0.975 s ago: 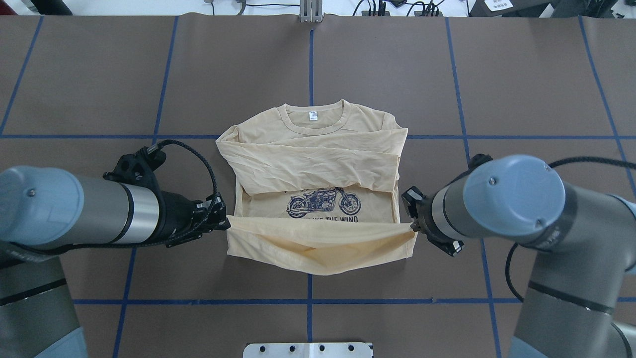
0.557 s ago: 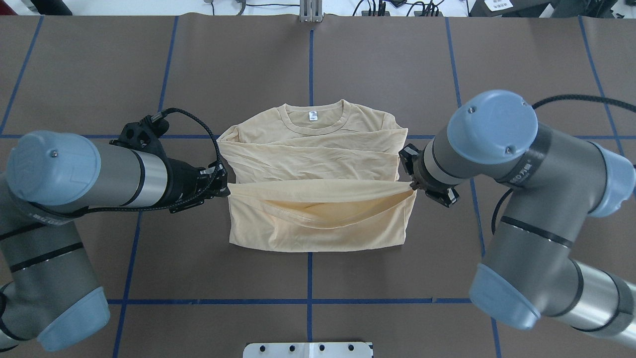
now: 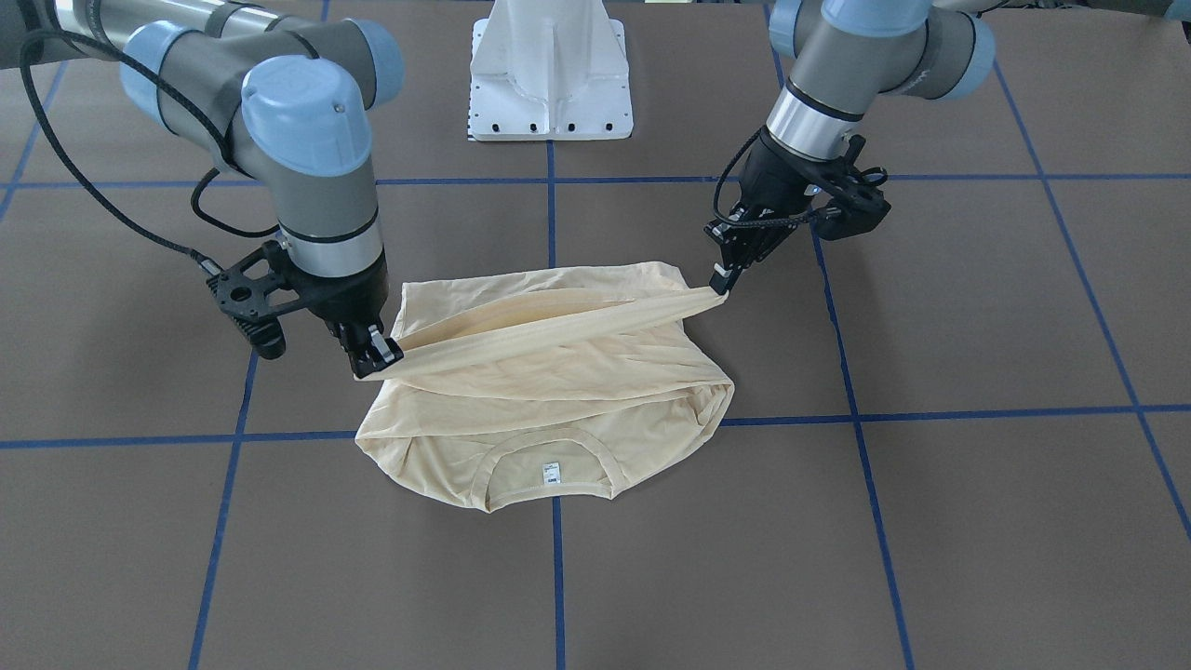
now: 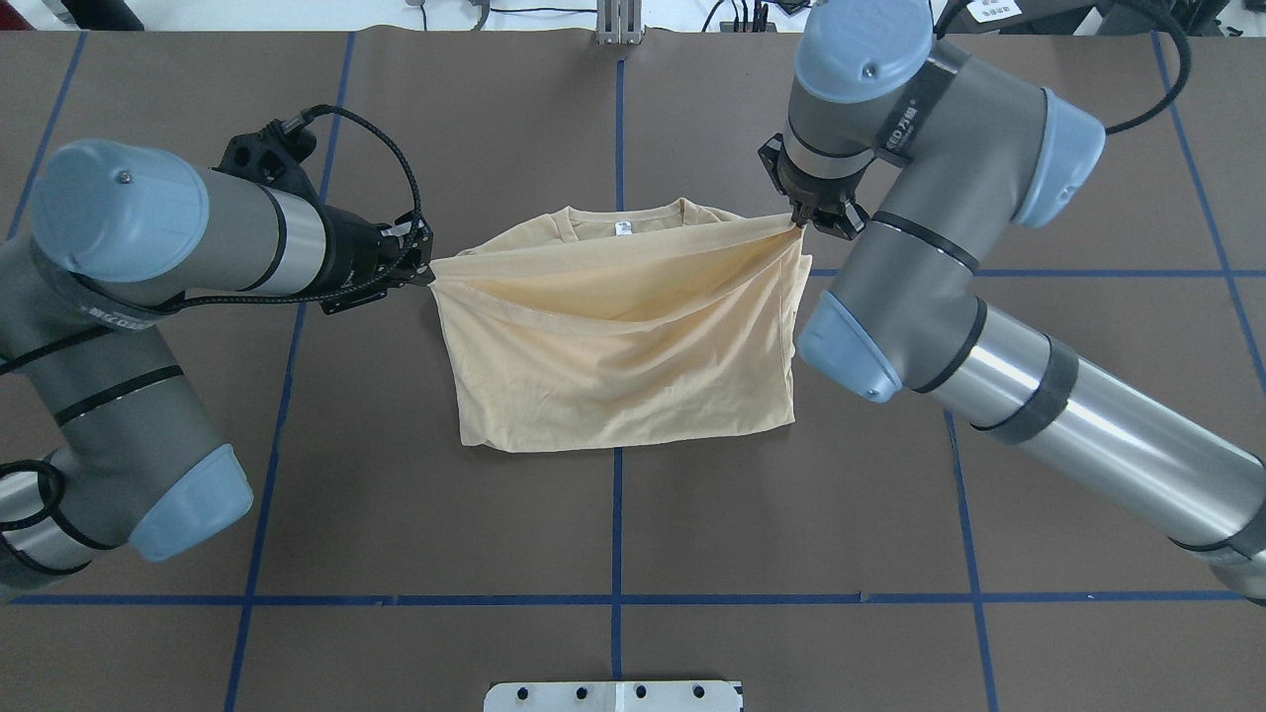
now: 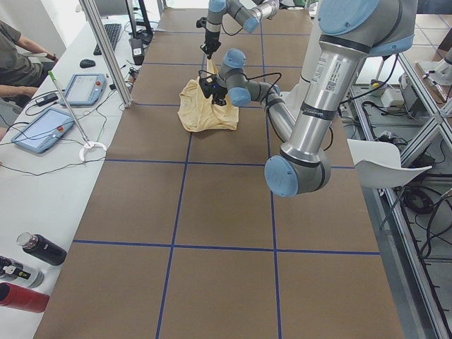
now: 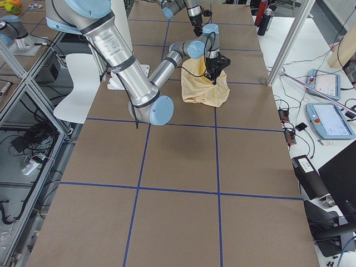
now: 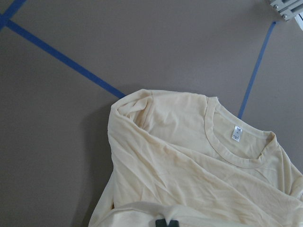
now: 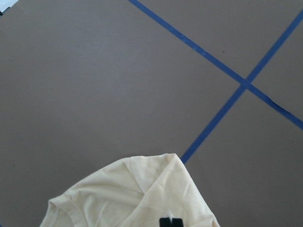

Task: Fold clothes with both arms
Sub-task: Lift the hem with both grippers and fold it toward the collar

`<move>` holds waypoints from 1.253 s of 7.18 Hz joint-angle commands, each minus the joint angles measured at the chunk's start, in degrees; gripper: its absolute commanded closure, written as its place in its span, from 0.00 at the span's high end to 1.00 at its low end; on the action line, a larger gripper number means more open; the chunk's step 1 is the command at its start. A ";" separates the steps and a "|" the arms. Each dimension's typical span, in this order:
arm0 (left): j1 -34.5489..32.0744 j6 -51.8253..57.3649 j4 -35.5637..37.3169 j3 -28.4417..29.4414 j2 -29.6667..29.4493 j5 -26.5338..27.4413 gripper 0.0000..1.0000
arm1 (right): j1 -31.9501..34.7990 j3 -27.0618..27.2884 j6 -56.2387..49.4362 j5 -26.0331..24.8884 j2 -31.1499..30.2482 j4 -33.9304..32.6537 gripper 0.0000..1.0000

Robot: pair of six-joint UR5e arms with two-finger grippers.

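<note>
The cream-yellow shirt (image 4: 613, 366) lies at the table's middle, collar away from the robot, with its white neck label (image 4: 623, 228) showing. My left gripper (image 4: 427, 274) is shut on the hem's left corner, and my right gripper (image 4: 799, 222) is shut on the hem's right corner. The hem hangs taut between them, just above the shoulders, over the folded body. In the front-facing view the left gripper (image 3: 718, 284) is higher than the right gripper (image 3: 377, 358), and the shirt (image 3: 558, 391) lies beneath. The navy print is hidden under the folded layer.
The white pedestal base (image 3: 551, 70) stands at the robot's side of the table. Blue tape lines (image 4: 615, 524) grid the brown table. Tablets (image 5: 42, 131), bottles (image 5: 35, 251) and a seated person (image 5: 18, 53) are beyond the far edge.
Both grippers carried the hem away from the robot, from mid-shirt up to the collar. The folded layer now covers the motorcycle print and the sleeves.
</note>
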 commanded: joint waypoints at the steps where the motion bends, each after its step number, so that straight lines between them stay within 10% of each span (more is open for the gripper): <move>1: -1.44 1.40 -1.72 8.63 -4.72 0.25 0.00 | 0.94 -10.41 -1.16 0.00 2.01 9.35 0.00; 9: -2.94 1.23 -14.30 25.55 -10.20 5.07 0.00 | 0.67 -21.26 -1.69 -0.36 4.91 16.33 0.01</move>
